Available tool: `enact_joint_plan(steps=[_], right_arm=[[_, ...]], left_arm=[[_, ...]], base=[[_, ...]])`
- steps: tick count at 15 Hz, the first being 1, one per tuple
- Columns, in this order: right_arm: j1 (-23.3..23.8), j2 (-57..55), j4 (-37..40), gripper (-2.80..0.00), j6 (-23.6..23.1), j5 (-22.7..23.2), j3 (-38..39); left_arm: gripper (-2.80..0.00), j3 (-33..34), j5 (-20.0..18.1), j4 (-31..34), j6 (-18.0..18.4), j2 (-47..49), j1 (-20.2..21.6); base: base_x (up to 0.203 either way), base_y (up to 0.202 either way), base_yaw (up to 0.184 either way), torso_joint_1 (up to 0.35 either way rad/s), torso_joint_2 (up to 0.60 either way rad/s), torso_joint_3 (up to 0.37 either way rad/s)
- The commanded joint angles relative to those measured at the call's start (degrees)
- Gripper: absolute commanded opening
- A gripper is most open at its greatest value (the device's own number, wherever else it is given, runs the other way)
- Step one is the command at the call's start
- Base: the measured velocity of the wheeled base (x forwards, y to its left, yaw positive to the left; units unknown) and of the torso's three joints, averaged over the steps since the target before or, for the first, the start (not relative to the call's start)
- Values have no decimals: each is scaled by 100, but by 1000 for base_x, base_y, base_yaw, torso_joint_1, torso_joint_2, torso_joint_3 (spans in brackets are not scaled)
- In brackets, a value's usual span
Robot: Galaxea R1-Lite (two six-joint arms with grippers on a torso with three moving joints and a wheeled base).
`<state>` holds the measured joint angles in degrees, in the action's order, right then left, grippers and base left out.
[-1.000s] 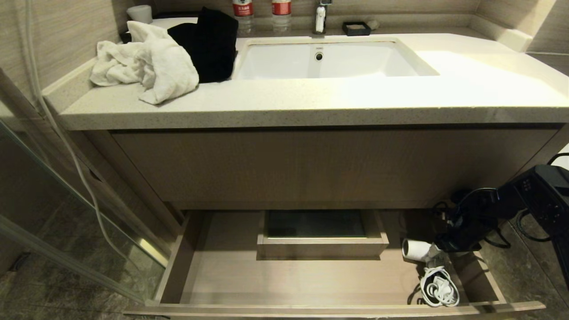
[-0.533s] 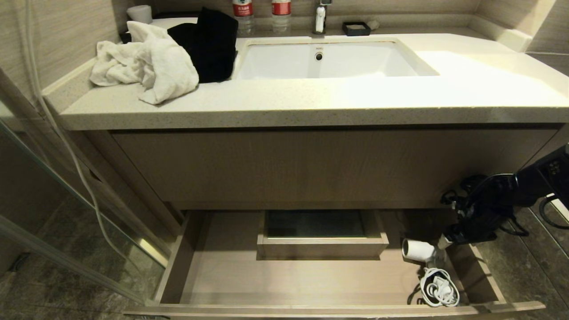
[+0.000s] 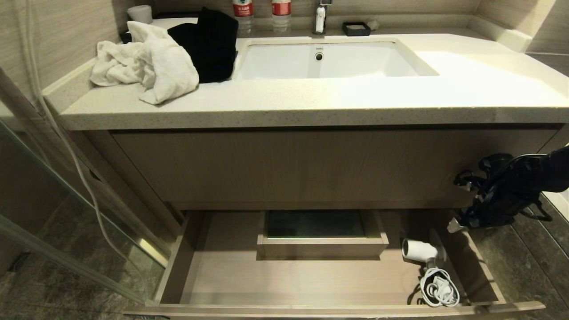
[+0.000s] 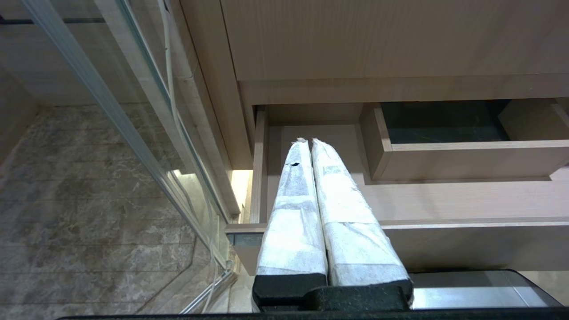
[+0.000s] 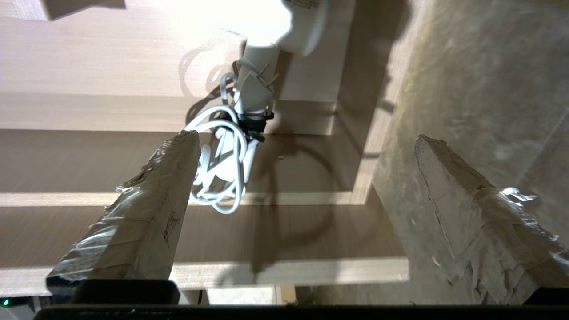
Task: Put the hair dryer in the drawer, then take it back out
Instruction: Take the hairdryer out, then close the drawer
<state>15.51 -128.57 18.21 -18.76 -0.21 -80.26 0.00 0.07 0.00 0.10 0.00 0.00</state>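
Currently the right gripper (image 3: 454, 224) hangs above the right rim of the open drawer (image 3: 284, 278), its fingers (image 5: 146, 209) spread wide and holding nothing. The hair dryer (image 3: 420, 250) lies on the drawer floor below and ahead of those fingers, barrel toward the boxed cut-out (image 3: 321, 246), with its coiled cord (image 3: 440, 287) just beside the handle, near the drawer front.

Judgement: the placing half appears done, and retreat is the step in hand. A sound retreat calls for a straight rise with the fingers clear of the cord loops, which could snag or drag.

Obstructions: the drawer's right wall stands close beside the dryer and limits finger clearance on that side.

The left gripper (image 4: 309, 146) is parked over the drawer's left end, fingers pressed together, empty. A white towel (image 3: 146, 62) rests on the table above, well apart.
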Motion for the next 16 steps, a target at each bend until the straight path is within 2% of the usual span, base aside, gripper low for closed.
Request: enact_joint_plan(steps=[1,3,4,7,12,16], right_arm=[[4,458,-56,0,-17,7,250],[5,762,-265,0,-7,8,586],[4,908,-270,-280,-42,5,741],[-152,1328,-202,-280,-245,-36,1108],[-448,2287,-171,-280,-280,-51,1661],[-488,2931,-27,-280,-289,-205,2003]], left_arm=[[-280,8,1,0,-1,-9,0],[-280,4,1,0,-3,-2,0],[-280,0,1,0,-3,-8,0],[-280,1,1,0,-1,-8,0],[-280,0,1,0,-1,-9,0],[-280,1,1,0,-2,-8,0]], base=[[0,0,0,0,0,0],[0,0,0,0,0,0],[0,0,0,0,0,0],[0,0,0,0,0,0],[0,0,0,0,0,0],[0,0,0,0,0,0]])
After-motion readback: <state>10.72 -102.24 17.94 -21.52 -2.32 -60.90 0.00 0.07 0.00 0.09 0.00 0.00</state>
